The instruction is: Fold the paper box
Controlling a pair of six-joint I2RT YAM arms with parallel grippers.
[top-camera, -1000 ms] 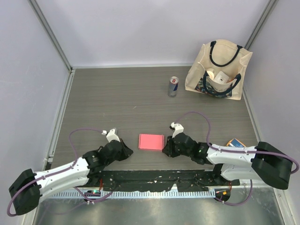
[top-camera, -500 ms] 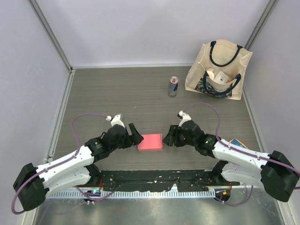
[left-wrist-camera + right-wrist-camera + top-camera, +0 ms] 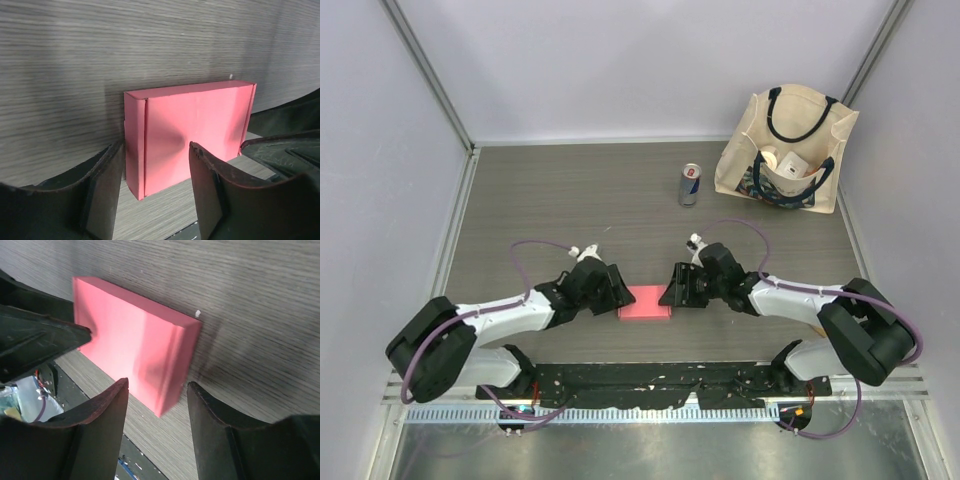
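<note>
The paper box is a pink-red flat rectangle lying closed on the dark wood table near the front middle. It also shows in the left wrist view and the right wrist view. My left gripper is open, its fingers just short of the box's left end, straddling its near corner. My right gripper is open at the box's right end, its fingers just short of the corner. Neither gripper holds anything.
A red-and-blue drink can stands at the back middle. A cream tote bag with black handles holding a small white box sits at the back right. A black rail runs along the table's front edge.
Both arms have reached forward and inward over the past second. The two open grippers have closed in on the box's left and right ends. The box has stayed in place.
</note>
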